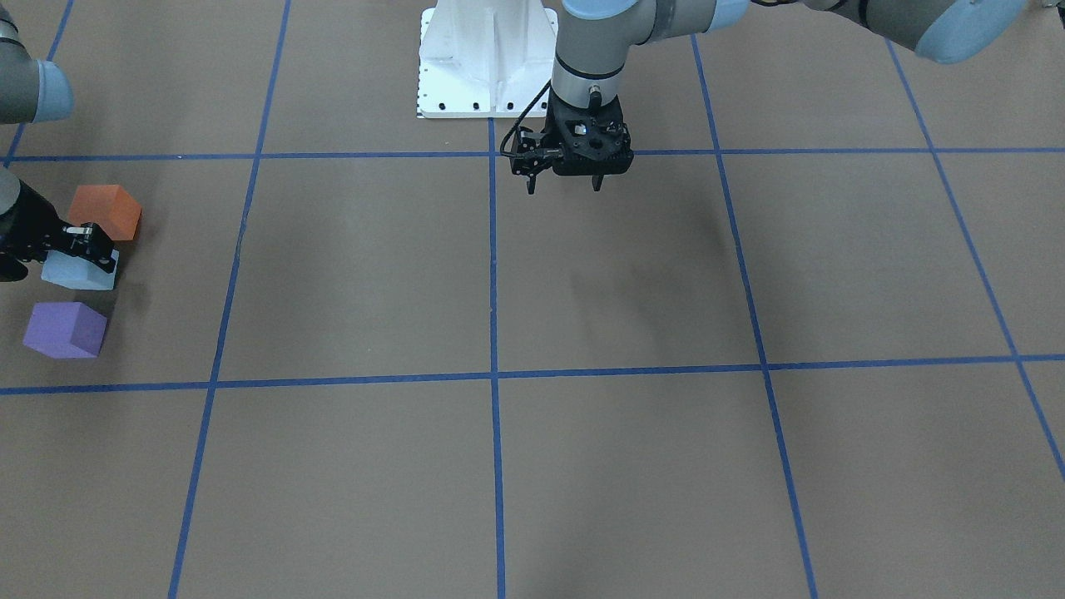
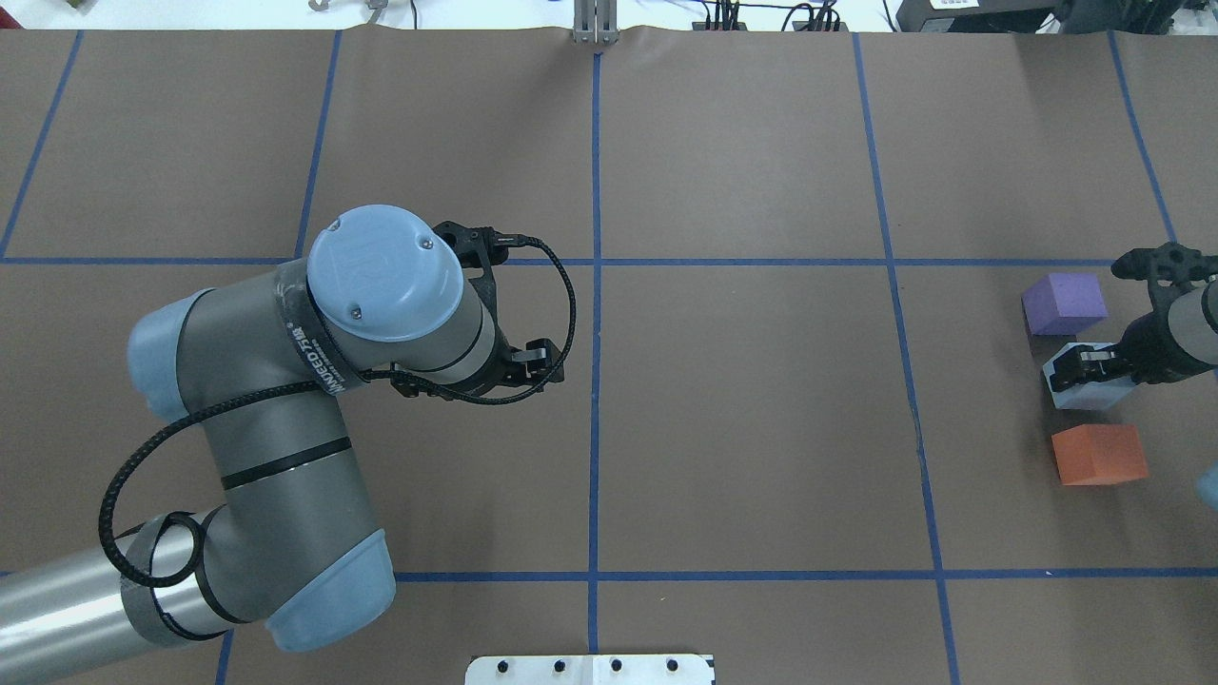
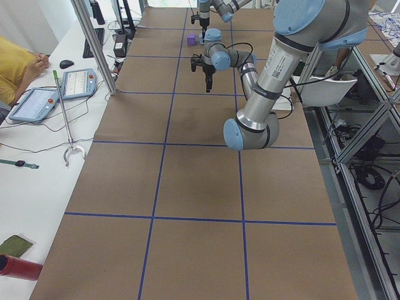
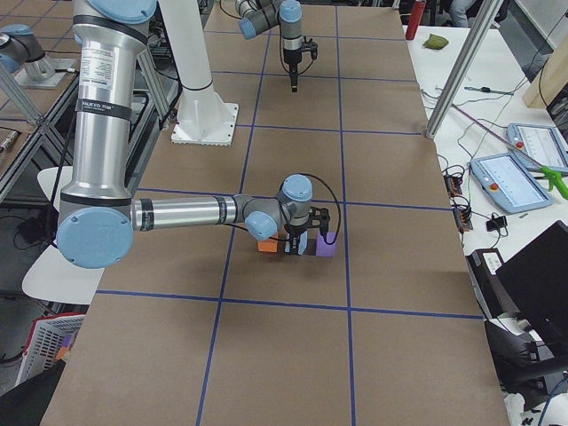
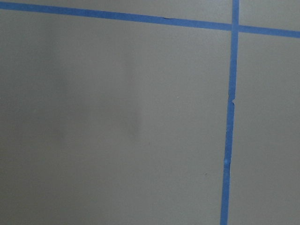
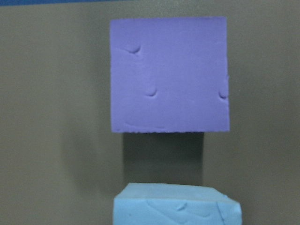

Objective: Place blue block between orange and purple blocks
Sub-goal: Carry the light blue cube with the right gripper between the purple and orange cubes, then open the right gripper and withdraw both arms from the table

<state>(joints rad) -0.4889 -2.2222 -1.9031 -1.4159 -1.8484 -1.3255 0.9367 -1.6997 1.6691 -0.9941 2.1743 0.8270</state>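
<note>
Light-blue foam cube (image 6: 178, 206) — judged light, soft, dents easily | hold flat opposite sides, mid-height | right gripper (image 2: 1088, 366) fingers straddle it, clamping unclear | left gripper (image 1: 564, 185) fingers spread, empty

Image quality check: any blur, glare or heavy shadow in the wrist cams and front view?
Right wrist-mounted: purple block sharp enough to show dents, dark shadow between it and the blue block, no glare. Left wrist-mounted: soft, low-contrast, faint shadow smear on the table. Exterior front-facing: even light, only a diffuse shadow below the left gripper.
</note>
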